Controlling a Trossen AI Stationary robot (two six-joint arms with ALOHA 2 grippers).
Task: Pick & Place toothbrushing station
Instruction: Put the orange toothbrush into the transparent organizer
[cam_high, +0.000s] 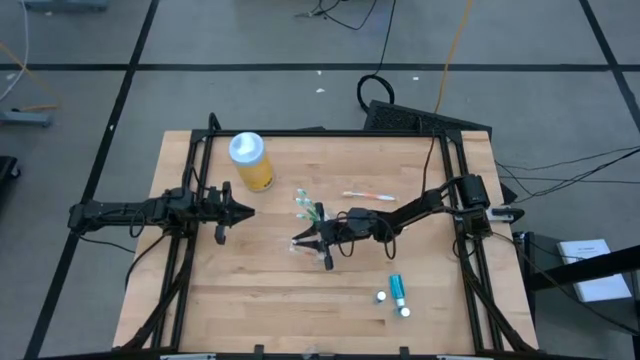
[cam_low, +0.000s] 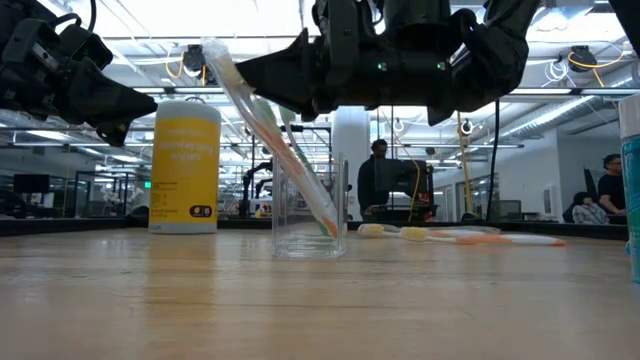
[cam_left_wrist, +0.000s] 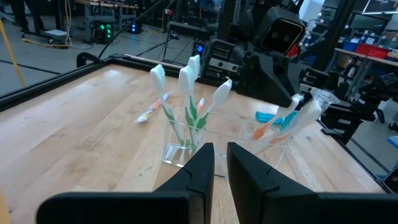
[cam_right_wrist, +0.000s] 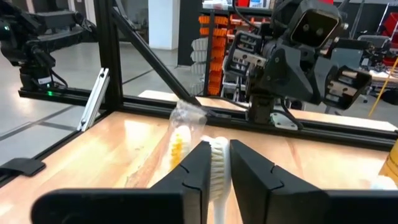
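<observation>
Several toothbrushes (cam_left_wrist: 189, 93) are already stood in the clear cup (cam_low: 310, 215) at mid-table. Another toothbrush (cam_right_wrist: 217, 163) is pinched between the narrow fingers of the right gripper (cam_high: 312, 243) beside the cup. Two toothbrushes (cam_high: 370, 196) and the tubes (cam_high: 397, 288) remain on the table; the left gripper (cam_high: 222, 211) waits, closed and empty, at the left.

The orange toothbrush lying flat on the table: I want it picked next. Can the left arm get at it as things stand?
Probably not easily: the orange toothbrush lies beyond the cup, where the right gripper hovers; the left gripper waits near the yellow bottle.
</observation>
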